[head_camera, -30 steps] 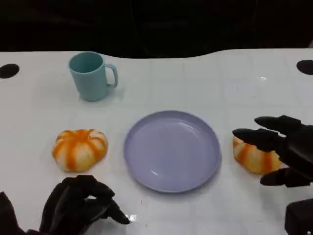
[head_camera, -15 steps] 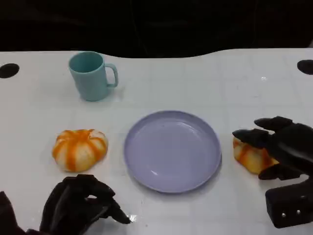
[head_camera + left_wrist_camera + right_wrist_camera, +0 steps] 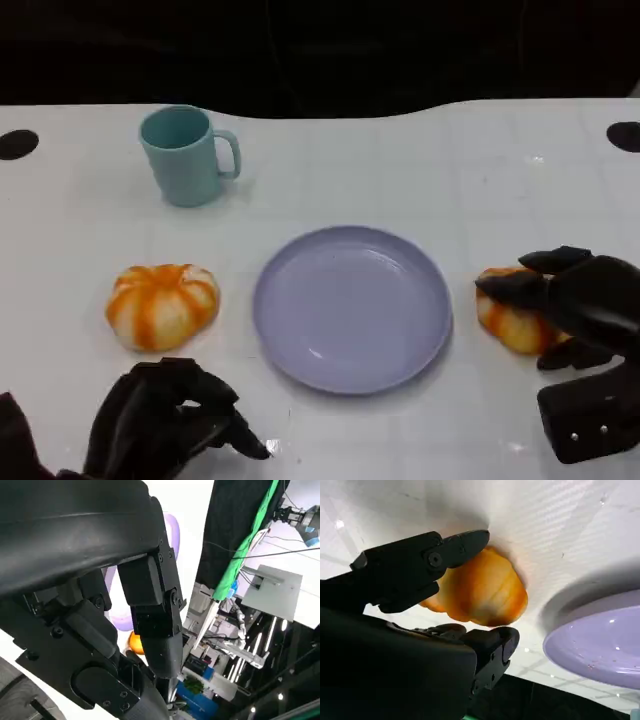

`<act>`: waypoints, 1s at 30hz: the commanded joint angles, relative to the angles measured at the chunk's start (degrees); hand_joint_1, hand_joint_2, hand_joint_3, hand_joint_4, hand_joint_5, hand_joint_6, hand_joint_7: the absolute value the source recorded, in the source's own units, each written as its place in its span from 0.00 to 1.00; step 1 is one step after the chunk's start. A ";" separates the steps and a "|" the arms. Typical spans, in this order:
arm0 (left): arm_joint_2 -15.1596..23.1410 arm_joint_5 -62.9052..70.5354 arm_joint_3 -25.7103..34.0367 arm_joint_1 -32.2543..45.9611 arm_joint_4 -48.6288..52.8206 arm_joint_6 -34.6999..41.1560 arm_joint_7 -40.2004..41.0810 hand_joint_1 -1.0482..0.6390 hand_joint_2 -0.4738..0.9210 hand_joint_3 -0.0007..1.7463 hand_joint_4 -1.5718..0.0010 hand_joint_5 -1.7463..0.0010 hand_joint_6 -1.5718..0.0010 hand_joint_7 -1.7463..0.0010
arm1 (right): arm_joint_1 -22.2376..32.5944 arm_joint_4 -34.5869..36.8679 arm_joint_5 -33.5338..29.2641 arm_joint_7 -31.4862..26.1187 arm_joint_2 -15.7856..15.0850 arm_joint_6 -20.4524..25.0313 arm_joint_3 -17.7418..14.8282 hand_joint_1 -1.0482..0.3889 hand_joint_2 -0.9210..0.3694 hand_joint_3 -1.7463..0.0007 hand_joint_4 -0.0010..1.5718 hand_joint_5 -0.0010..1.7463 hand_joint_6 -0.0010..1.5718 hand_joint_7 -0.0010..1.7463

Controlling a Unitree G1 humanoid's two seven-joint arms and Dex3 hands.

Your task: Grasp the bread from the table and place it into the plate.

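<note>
The bread (image 3: 508, 322) nearest the action is the orange-striped bun lying on the desk (image 3: 400, 170) just beside the right edge of the plate (image 3: 350, 306). The right hand (image 3: 570, 305) is draped over it from the outer side. In the right wrist view its fingers (image 3: 420, 562) curve across the top of the bun (image 3: 480, 592) while another finger sits under the lower edge, so the hand is still open, with its spread fingers on either side of the bread (the bun looks to be on the desk, not lifted).

To do this step well, I judge the fingers should close evenly from both sides until the bun is snug without being crushed, since it looks soft. Then lift straight up enough to clear the plate's raised rim before carrying it sideways over the plate's middle. Dragging it low risks bumping the rim and pushing the plate.

A second striped bun (image 3: 162, 304) lies on the other side of the plate, with the left hand (image 3: 165, 420) near it, fingers curled in and holding nothing. A teal mug (image 3: 186, 155) stands well behind, out of the way.
</note>
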 commanded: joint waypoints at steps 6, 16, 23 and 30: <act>0.36 0.43 -0.02 0.31 -0.60 -0.04 0.83 0.02 0.74 0.00 0.00 0.71 0.00 0.87 | -2.32 4.73 4.59 -7.25 2.16 -4.15 -1.28 0.69 0.06 0.99 0.59 0.15 0.49 0.05; 0.42 0.46 0.01 0.44 -0.90 0.16 0.98 0.02 0.74 0.00 0.00 0.71 0.00 0.87 | -5.12 9.61 2.57 -24.41 3.08 -11.55 0.18 0.77 0.05 0.97 0.63 0.95 0.95 0.15; 0.28 0.65 0.01 0.12 -0.27 -0.46 0.80 0.03 0.75 0.00 0.00 0.71 0.00 0.87 | -6.34 11.61 3.39 -29.17 3.99 -14.19 -0.18 0.83 0.57 0.27 0.64 1.00 0.60 0.86; 0.27 0.26 0.13 0.03 -0.47 0.28 0.83 0.04 0.74 0.00 0.00 0.71 0.00 0.87 | -6.64 8.51 6.24 -29.89 4.57 -16.03 -2.64 0.88 0.62 0.21 0.66 1.00 0.59 0.91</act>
